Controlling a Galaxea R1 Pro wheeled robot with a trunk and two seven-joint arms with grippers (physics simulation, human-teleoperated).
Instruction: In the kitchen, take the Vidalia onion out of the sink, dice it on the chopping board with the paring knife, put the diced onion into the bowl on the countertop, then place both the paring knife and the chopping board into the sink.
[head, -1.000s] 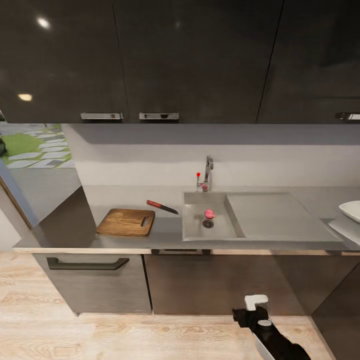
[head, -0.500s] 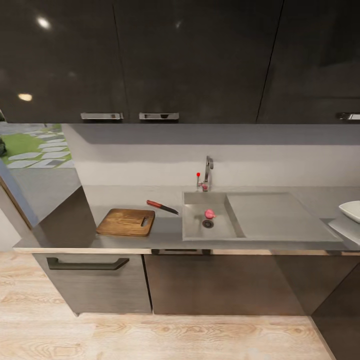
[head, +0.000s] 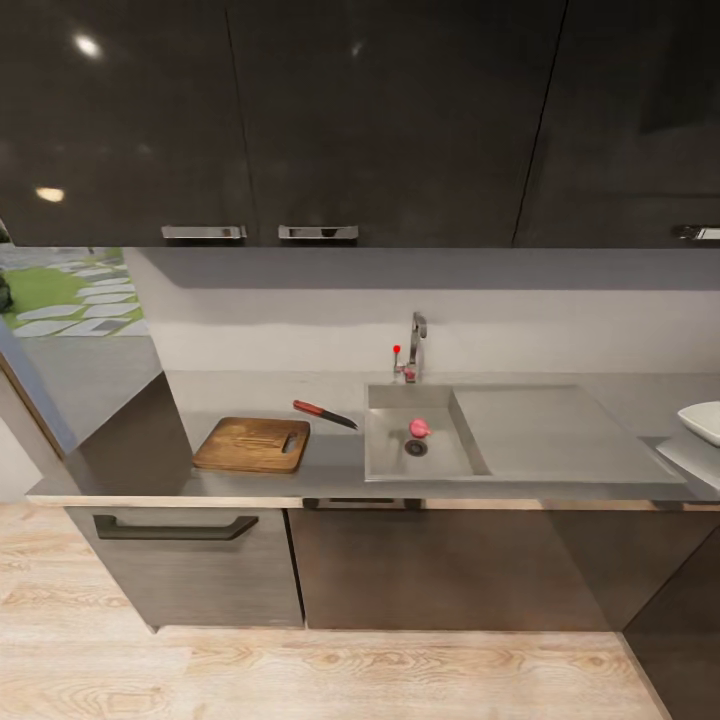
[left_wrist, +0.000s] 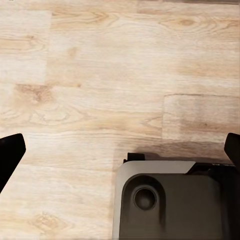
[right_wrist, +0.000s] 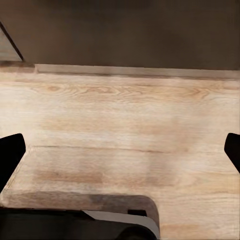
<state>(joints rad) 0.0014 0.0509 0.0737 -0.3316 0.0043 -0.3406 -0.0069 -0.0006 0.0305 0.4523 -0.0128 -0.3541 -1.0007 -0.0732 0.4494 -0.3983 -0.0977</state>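
A second ago our right arm's black and white gripper stood low in the head view, in front of the cabinets; half a second ago it had dropped out of that view, and now it is likewise gone, while the camera and everything on the worktop have stayed put, so we judge the arms are being stowed low and the task proper has not begun. In the head view, the small pinkish-red round Vidalia onion (head: 419, 428) lies in the rectangular grey steel sink (head: 385, 450), just beside its black drain, below the angular chrome tap with a red knob (head: 412, 348). The brown wood-grain chopping board with a slot handle (head: 251, 444) lies flat on the glossy grey countertop (head: 330, 470), to the sink's left, and the slim paring knife with an orange-red handle (head: 324, 413) lies between board and basin, apart from both. The shallow white bowl (head: 703, 421) sits at the far right, cut by the frame edge. Dark glossy wall cabinets hang above, grey base cabinets with dark bar handles stand below, and pale wood plank flooring runs in front. In the left wrist view, our left gripper (left_wrist: 120, 150) hangs over the floor and part of our grey base, fingers spread wide with nothing between them. In the right wrist view, our right gripper (right_wrist: 120, 147) is likewise spread wide and empty, facing the floor and the cabinet foot.
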